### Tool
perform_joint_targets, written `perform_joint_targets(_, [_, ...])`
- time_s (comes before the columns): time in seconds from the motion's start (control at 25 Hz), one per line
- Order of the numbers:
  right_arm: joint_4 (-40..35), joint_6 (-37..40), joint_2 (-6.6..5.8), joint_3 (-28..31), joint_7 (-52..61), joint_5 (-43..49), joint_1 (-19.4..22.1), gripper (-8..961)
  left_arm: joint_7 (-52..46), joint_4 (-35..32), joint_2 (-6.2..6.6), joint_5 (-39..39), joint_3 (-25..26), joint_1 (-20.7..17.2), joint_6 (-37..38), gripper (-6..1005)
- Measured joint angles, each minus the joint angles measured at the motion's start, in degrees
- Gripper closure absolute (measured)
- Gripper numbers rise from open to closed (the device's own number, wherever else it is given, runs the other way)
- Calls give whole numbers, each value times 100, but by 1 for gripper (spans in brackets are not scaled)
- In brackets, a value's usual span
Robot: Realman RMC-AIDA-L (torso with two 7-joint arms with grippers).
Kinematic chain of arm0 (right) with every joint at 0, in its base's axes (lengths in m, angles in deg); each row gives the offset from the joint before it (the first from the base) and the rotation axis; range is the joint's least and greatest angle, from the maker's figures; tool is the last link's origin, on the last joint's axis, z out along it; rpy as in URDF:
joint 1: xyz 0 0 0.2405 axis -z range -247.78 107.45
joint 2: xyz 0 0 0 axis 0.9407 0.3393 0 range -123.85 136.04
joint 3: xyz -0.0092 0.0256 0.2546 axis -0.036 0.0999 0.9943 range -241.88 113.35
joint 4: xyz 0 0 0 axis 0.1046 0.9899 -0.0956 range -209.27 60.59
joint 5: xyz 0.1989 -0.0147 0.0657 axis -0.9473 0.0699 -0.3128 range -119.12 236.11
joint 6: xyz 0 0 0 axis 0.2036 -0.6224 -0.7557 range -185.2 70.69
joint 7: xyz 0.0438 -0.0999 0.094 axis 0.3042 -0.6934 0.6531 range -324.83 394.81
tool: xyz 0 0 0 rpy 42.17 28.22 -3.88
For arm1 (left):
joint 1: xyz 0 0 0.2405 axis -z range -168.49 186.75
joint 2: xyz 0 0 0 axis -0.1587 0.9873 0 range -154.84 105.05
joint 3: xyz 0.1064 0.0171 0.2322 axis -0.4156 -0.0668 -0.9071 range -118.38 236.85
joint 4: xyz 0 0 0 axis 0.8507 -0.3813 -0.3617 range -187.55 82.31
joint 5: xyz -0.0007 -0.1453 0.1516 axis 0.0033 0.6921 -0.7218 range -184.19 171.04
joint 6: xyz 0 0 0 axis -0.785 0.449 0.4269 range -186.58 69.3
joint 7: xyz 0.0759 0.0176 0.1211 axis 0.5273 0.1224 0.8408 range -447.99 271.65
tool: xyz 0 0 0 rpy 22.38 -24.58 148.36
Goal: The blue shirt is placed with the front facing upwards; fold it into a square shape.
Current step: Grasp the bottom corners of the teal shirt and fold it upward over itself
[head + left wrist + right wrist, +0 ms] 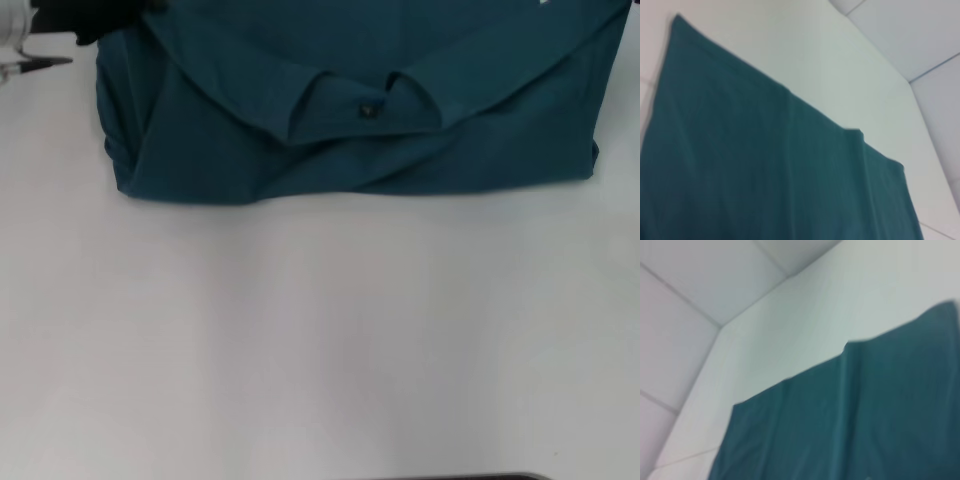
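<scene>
The blue shirt [360, 110] lies across the far part of the white table [320, 330], folded into a wide band with its sides turned in. Its neck opening faces me, with a small dark label [369, 109] in it. A speck of pale print [545, 3] shows at the top edge. My left gripper [40, 62] is at the far left, beside the shirt's left corner, mostly cut off by the picture's edge. The left wrist view shows smooth teal cloth [765, 170] on the table, and the right wrist view shows the same cloth [865, 420]. My right gripper is out of view.
Bare white tabletop stretches from the shirt's near hem to me. A dark strip [470, 477] sits at the near edge. In the wrist views the table's edge [920, 115] gives way to grey floor tiles [685, 335].
</scene>
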Motion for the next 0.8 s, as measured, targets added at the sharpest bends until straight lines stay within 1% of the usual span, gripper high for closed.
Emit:
perform_joint_targets(0.12, [3, -442, 62, -301, -62, 15, -53, 850, -27, -131, -1, 2, -168, 160, -478, 987])
perform_joint_targets(0.2, [4, -745, 75, -494, -64, 15, -100, 847, -44, -188, 2, 3, -195, 207, -664, 987])
perform_joint_targets(0.32, [5, -1134, 79, -624, -75, 16, -194, 844, -84, -219, 22, 3, -200, 234, -868, 988])
perform_joint_targets(0.56, [97, -1678, -12, -1062, -86, 26, -468, 837, -217, -224, 41, -30, -215, 207, -1036, 988])
perform_joint_targets(0.8, [671, -2287, -143, -1698, -98, 64, -782, 830, -181, -228, 13, -35, -231, 203, -1038, 987])
